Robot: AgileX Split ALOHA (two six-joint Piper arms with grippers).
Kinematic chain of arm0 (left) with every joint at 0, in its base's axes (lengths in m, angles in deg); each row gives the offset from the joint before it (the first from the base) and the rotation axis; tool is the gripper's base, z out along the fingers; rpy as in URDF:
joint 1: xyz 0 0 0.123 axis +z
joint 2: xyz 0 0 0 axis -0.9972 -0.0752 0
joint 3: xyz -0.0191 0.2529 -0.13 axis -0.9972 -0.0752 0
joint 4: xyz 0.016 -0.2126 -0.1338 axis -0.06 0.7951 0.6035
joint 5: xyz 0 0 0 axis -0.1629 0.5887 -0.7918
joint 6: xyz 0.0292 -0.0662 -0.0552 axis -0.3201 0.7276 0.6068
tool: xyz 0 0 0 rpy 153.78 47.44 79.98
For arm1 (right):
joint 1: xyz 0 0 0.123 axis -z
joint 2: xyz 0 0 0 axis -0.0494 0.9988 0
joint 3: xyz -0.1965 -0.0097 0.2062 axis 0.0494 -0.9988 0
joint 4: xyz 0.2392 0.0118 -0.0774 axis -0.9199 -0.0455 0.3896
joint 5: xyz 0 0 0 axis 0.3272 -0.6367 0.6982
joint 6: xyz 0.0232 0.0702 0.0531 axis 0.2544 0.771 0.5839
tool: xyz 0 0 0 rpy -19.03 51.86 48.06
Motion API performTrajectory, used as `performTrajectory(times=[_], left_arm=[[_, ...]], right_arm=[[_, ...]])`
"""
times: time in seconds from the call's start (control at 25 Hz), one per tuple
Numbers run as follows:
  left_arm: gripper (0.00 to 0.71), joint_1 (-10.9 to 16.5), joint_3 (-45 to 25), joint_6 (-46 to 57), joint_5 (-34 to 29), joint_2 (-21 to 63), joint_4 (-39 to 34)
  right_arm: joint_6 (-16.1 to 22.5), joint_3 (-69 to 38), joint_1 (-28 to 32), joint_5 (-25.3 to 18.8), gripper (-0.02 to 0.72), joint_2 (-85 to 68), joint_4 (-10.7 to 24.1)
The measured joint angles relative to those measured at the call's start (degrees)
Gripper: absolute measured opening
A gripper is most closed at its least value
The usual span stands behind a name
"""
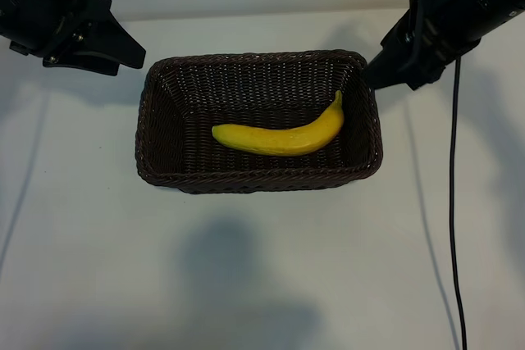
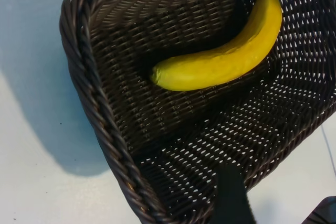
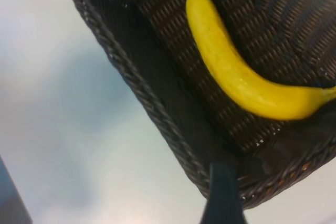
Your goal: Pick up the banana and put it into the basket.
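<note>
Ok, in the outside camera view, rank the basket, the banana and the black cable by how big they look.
1. basket, by far the most area.
2. banana, lying inside the basket, shorter than it.
3. black cable, longer than the banana but very thin, so these two are hard to rank.

Banana (image 1: 283,138): single, curved, bright yellow, with a pale stem tip and a small dark end. Lies flat on the basket floor, stem end raised toward the right wall.

Basket (image 1: 156,133): rectangular, dark brown woven wicker, rounded corners, braided rim. Stands upright on the white surface.
</note>
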Motion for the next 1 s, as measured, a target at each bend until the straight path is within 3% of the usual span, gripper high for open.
performTrajectory(times=[0.36, 0.64, 1.0], left_arm=[[0.507, 0.0, 0.0, -0.2, 0.0, 0.0, 0.0], [0.507, 0.0, 0.0, -0.3, 0.0, 0.0, 0.0], [0.507, 0.0, 0.0, -0.3, 0.3, 0.0, 0.0]], right_arm=[[-2.6, 0.0, 3.0, -4.1, 0.526, -0.3, -1.2], [-3.2, 0.0, 5.1, -5.1, 0.525, -2.1, -4.2], [-3.3, 0.0, 5.1, -5.4, 0.525, -2.4, -4.3]])
